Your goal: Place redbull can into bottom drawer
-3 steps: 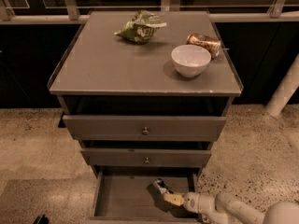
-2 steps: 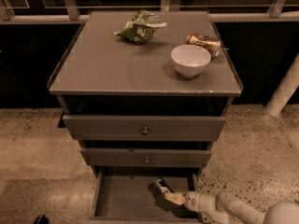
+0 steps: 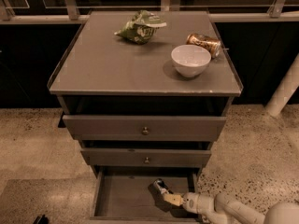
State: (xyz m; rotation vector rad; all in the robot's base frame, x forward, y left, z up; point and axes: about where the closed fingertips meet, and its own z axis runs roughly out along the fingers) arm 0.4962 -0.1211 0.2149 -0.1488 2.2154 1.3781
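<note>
The bottom drawer (image 3: 122,200) is seen pulled out below two knobbed drawers, the top drawer (image 3: 107,127) and the middle drawer (image 3: 117,157), both slightly ajar. The redbull can (image 3: 160,186) is found inside the bottom drawer, towards its right rear part, tilted, with a shadow cast under it on the drawer floor. The gripper (image 3: 166,194) is positioned in the same drawer, just right of and in front of the can, and is opening to let go of the can's lower end. The white arm (image 3: 224,209) is seen reaching in from the lower right, over the drawer's right front corner.

On the surface (image 3: 107,64) above, a white bowl (image 3: 190,59) is set near the right edge. A gold can (image 3: 204,43) is laid on its side just behind the bowl. A crumpled green bag (image 3: 139,28) is placed at the rear, left of both. The cabinet is stood on a speckled floor (image 3: 252,143).
</note>
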